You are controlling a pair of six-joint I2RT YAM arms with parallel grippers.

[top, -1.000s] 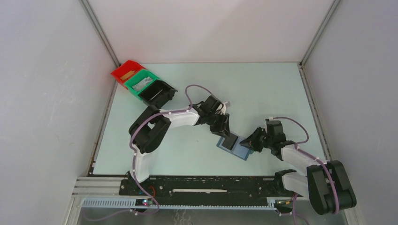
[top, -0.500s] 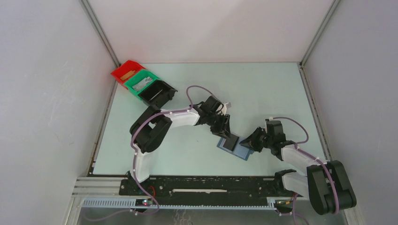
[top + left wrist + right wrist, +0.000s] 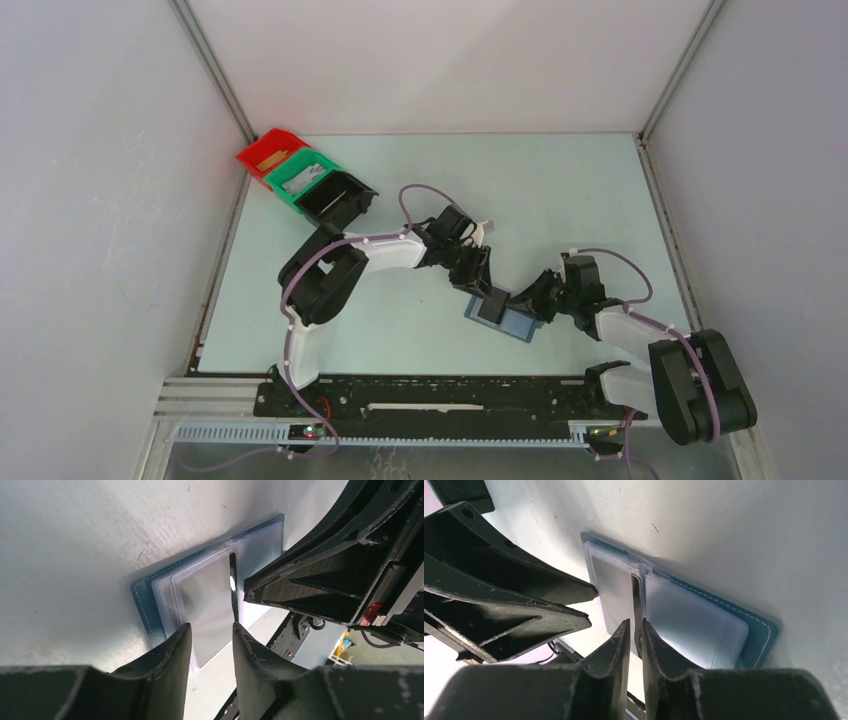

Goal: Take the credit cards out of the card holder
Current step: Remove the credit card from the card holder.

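1. Resting the slate-blue stitched folding card holder (image 3: 514,326) open on the pale counter (image 3: 560,200), between both arms.
2. Holding the left gripper (image 3: 210,629) jaws narrowly apart astride a grey rectangular card (image 3: 204,597) in a clear sleeve; clamping not discernible.
3. Pinching the right gripper (image 3: 634,626) jaws together at the grey card's thin dark exposed edge.

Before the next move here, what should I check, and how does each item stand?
1. Card holder lying open on the table: ok.
2. Left hand open, fingers astride the grey card: ok.
3. Grey card clear of its sleeve: not ok, it sits inside.
4. Right hand actually gripping the thin dark edge between its fingers: cannot tell.
5. That edge being a card rather than a sleeve leaf: ok.
6. Clearance between the two hands: cannot tell; they crowd together over the holder.
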